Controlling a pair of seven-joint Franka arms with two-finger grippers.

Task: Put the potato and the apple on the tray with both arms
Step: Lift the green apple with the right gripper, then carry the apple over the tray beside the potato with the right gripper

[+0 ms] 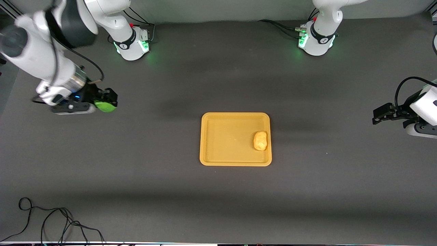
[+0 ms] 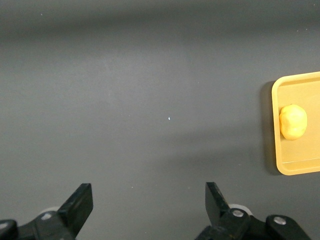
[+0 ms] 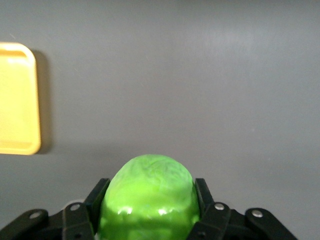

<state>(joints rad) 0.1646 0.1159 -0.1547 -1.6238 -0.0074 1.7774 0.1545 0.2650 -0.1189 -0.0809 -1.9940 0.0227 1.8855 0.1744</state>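
The yellow-orange tray (image 1: pixel 222 136) lies in the middle of the table. The potato (image 1: pixel 260 140) lies in it by the rim toward the left arm's end; the left wrist view shows the potato (image 2: pixel 292 121) and part of the tray (image 2: pixel 280 95). My right gripper (image 1: pixel 108 100) is shut on the green apple (image 1: pixel 105 106) and holds it above the bare table toward the right arm's end. The apple (image 3: pixel 149 197) fills the space between the fingers in the right wrist view, with a tray corner (image 3: pixel 20 100) at the edge. My left gripper (image 1: pixel 378 115) is open and empty above the table at the left arm's end.
A black cable (image 1: pixel 51 222) lies looped near the table's front edge toward the right arm's end. The two arm bases (image 1: pixel 133 42) stand at the back edge. The mat is dark grey.
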